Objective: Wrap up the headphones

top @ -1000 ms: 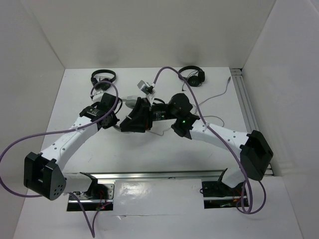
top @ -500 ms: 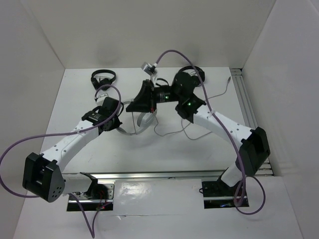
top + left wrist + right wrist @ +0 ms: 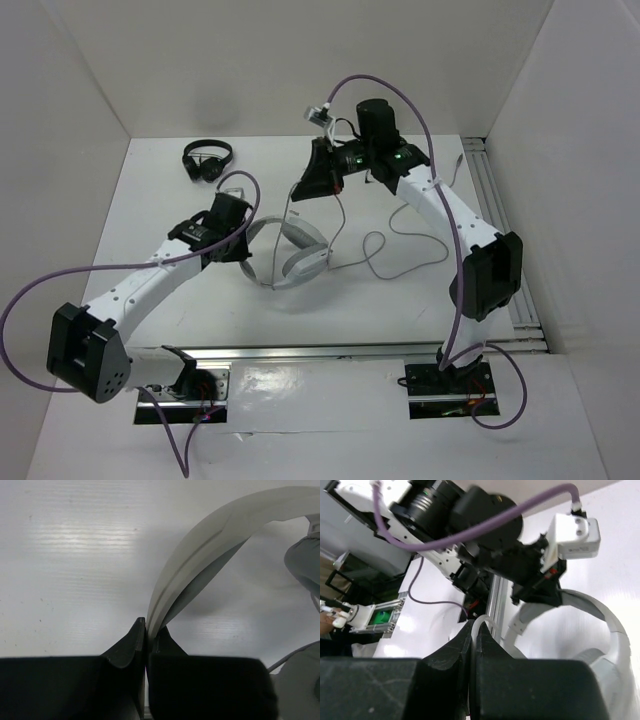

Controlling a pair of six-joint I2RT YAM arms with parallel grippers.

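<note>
The white and light-grey headphones (image 3: 290, 250) are held up off the white table at mid-centre. My left gripper (image 3: 246, 256) is shut on the headband's left end; in the left wrist view the headband (image 3: 200, 560) arcs up from my closed jaws (image 3: 146, 630). My right gripper (image 3: 300, 190) is raised behind the headphones and shut on the thin pale cable (image 3: 340, 225), which hangs down and loops on the table to the right. In the right wrist view the cable (image 3: 481, 621) bends over my closed jaws (image 3: 472, 630), with the headphones (image 3: 600, 617) below.
A small pair of black headphones (image 3: 207, 158) lies at the back left. A metal rail (image 3: 495, 215) runs along the table's right side and another (image 3: 320, 352) along the front by the arm bases. White walls close in three sides.
My right gripper has swung to the back with the cable, uncovering the white headphones. My left gripper has stayed shut on the headband and shifted slightly right.
</note>
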